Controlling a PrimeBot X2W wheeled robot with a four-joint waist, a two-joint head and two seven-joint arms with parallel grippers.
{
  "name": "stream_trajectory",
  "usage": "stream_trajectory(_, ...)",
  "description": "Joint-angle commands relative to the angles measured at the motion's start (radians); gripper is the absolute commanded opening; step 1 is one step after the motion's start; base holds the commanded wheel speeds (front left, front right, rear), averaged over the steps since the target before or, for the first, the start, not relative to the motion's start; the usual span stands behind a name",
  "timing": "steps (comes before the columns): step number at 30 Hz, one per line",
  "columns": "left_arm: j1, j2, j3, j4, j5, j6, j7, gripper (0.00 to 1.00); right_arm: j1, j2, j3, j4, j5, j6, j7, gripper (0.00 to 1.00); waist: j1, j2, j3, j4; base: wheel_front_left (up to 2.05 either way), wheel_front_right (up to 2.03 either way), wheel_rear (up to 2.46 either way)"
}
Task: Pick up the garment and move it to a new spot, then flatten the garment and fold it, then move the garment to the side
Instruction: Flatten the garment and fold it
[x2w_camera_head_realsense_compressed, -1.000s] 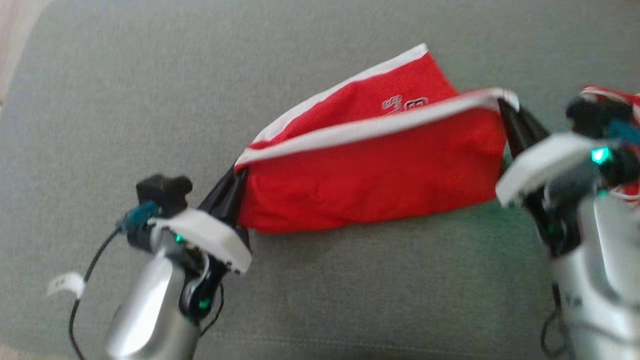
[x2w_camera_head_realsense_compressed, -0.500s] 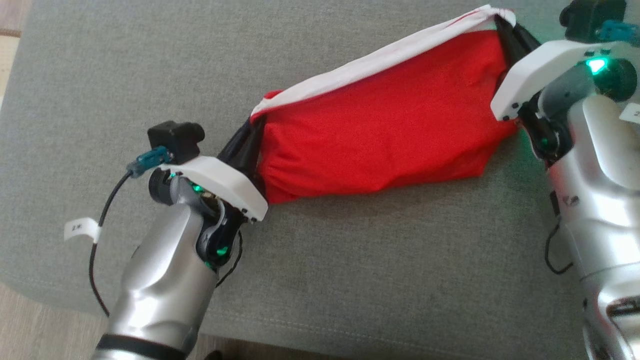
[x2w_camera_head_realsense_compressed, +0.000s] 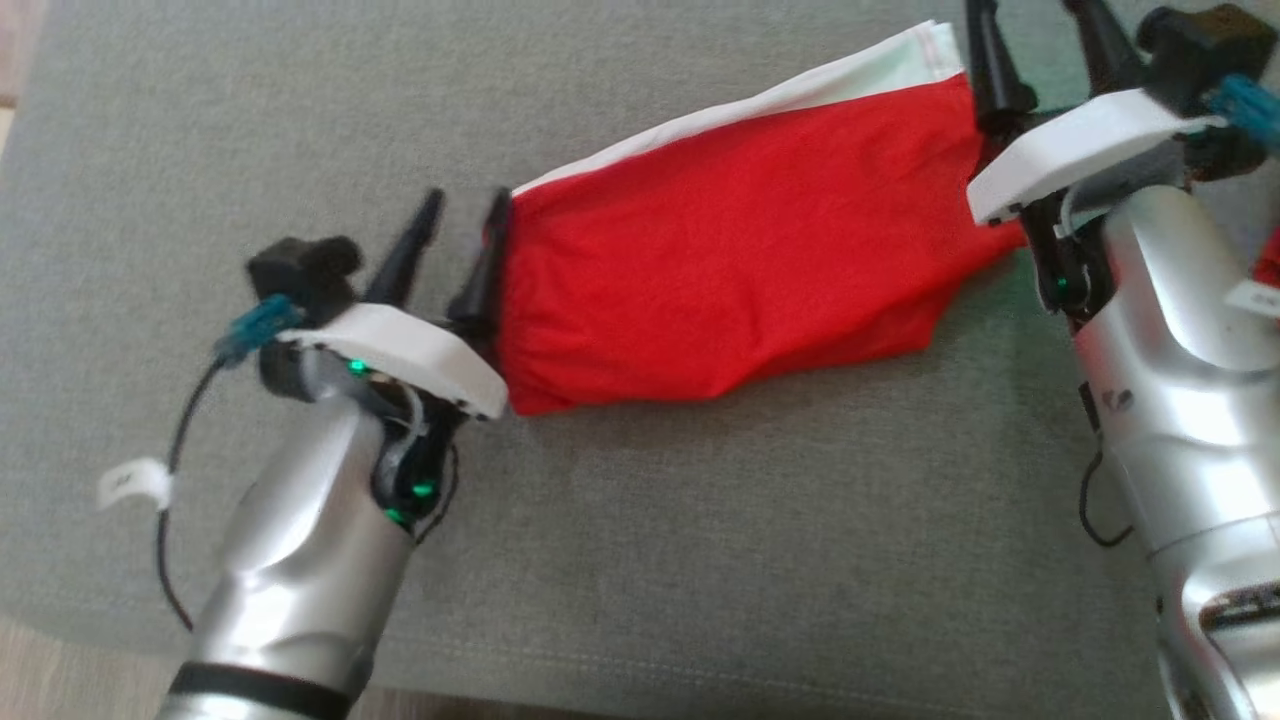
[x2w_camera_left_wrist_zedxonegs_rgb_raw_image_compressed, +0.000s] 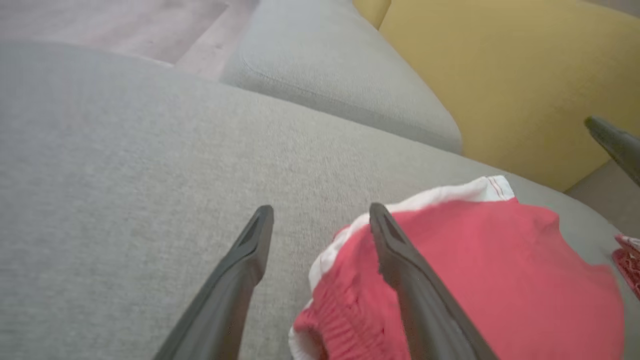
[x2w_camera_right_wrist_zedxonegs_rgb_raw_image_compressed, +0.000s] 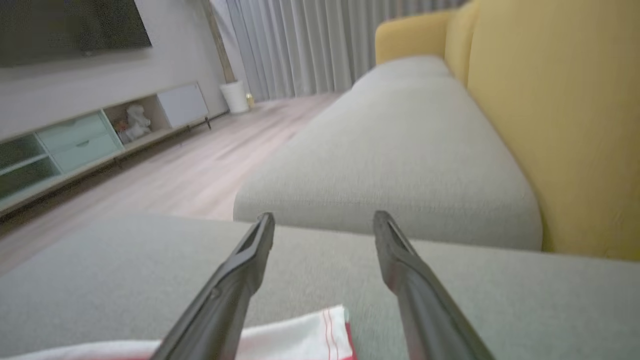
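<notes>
The garment (x2w_camera_head_realsense_compressed: 740, 270), red with a white band along its far edge, lies folded on the grey cushion (x2w_camera_head_realsense_compressed: 700, 560). My left gripper (x2w_camera_head_realsense_compressed: 465, 212) is open at its left end, the inner finger touching the red edge and nothing between the jaws. In the left wrist view the left gripper (x2w_camera_left_wrist_zedxonegs_rgb_raw_image_compressed: 321, 210) stands open, its right finger lying over the garment (x2w_camera_left_wrist_zedxonegs_rgb_raw_image_compressed: 480, 265) hem. My right gripper (x2w_camera_head_realsense_compressed: 1040, 30) is open at the garment's right end, over the white corner. In the right wrist view, the right gripper (x2w_camera_right_wrist_zedxonegs_rgb_raw_image_compressed: 324, 217) holds nothing and the garment's white corner (x2w_camera_right_wrist_zedxonegs_rgb_raw_image_compressed: 300, 342) lies below it.
A yellow backrest (x2w_camera_left_wrist_zedxonegs_rgb_raw_image_compressed: 500, 75) rises behind the cushions, with a second grey seat cushion (x2w_camera_right_wrist_zedxonegs_rgb_raw_image_compressed: 400, 150) beyond. Another red-and-white cloth (x2w_camera_left_wrist_zedxonegs_rgb_raw_image_compressed: 627, 255) lies past the garment's right end. Wooden floor (x2w_camera_right_wrist_zedxonegs_rgb_raw_image_compressed: 190, 170) and a low cabinet (x2w_camera_right_wrist_zedxonegs_rgb_raw_image_compressed: 75, 145) lie off the cushion's edge.
Both grippers, shut on the garment's two ends before, have opened and let go. The garment, held up and stretched between them, now lies on the cushion.
</notes>
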Motion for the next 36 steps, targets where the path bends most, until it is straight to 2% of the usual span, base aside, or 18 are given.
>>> stream_trajectory(1, 0.008, 0.035, 0.061, -0.059, 0.015, 0.014, -0.011, 1.0, 0.028, 0.024, 0.004, -0.05, -0.02, 0.007, -0.019, 1.0, 0.0, 0.0, -0.014, -0.016, 0.0, 0.0, 0.0)
stream_trajectory(6, 0.1, 0.051, 0.18, -0.267, 0.135, 0.086, -0.012, 1.0, 0.166, 0.057, -0.07, -0.214, -0.106, 0.007, -0.045, 1.0, 0.0, 0.0, -0.046, -0.056, 0.0, 0.0, 0.0)
stream_trajectory(9, 0.159, 0.052, 0.222, -0.356, 0.19, 0.105, -0.012, 1.0, 0.272, 0.075, -0.119, -0.333, -0.157, 0.007, -0.028, 1.0, 0.0, 0.0, -0.064, -0.072, 0.0, 0.0, 0.0)
stream_trajectory(14, 0.24, 0.066, 0.244, -0.44, 0.272, 0.117, -0.012, 1.0, 0.479, 0.103, -0.189, -0.562, -0.212, 0.007, 0.044, 1.0, 0.0, 0.0, -0.092, -0.084, 0.0, 0.0, 0.0)
stream_trajectory(21, 0.333, 0.072, 0.235, -0.446, 0.312, 0.107, -0.012, 1.0, 0.751, 0.118, -0.23, -0.82, -0.237, 0.007, 0.154, 1.0, 0.0, 0.0, -0.129, -0.094, 0.0, 0.0, 0.0)
stream_trajectory(28, 0.397, 0.073, 0.229, -0.441, 0.32, 0.102, -0.012, 1.0, 0.861, 0.119, -0.216, -0.929, -0.209, 0.007, 0.204, 1.0, 0.0, 0.0, -0.156, -0.102, 0.0, 0.0, 0.0)
stream_trajectory(36, 0.417, 0.074, 0.223, -0.428, 0.311, 0.104, -0.009, 1.0, 0.895, 0.119, -0.221, -0.983, -0.217, 0.007, 0.239, 1.0, 0.0, 0.0, -0.163, -0.103, 0.0, 0.0, 0.0)
